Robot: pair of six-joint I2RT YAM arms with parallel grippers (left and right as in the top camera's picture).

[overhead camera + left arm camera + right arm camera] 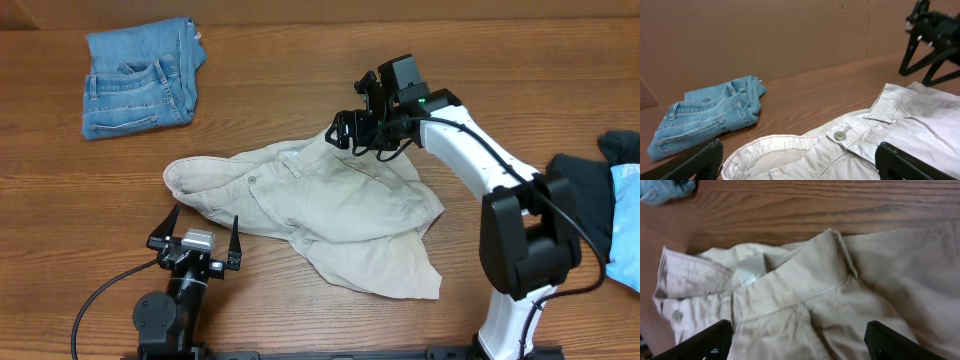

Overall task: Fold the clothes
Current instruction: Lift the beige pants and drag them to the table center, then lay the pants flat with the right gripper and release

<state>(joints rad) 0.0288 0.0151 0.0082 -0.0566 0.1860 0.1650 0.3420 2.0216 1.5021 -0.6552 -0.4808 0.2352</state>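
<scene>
- At the far left rear of the wooden table point(300, 40), a blue denim garment point(138, 88) lies folded into a compact rectangle. It is well apart from everything else and looks like a finished piece set aside.
- The left gripper point(205, 225) hovers near the front edge with its jaws spread wide and empty. It points at the waistband end of the shorts and touches nothing, apparently parked to take the near corner.
- The cream-beige shorts point(330, 215) lie rumpled and unfolded at the table's middle. The waistband is to the left with its button point(840, 135) fastened, and one leg trails toward the front right.
- The right gripper point(365, 138) hangs over the far edge of the shorts. In the wrist view its fingers point(705, 340) stand wide apart on either side of a raised waistband fold with a white label point(751, 270), pinching nothing. This probably lines up a grasp.
- At the right edge, a dark garment point(578, 190) and a light-blue piece point(628, 215) lie partly out of view, presumably waiting their turn.
</scene>
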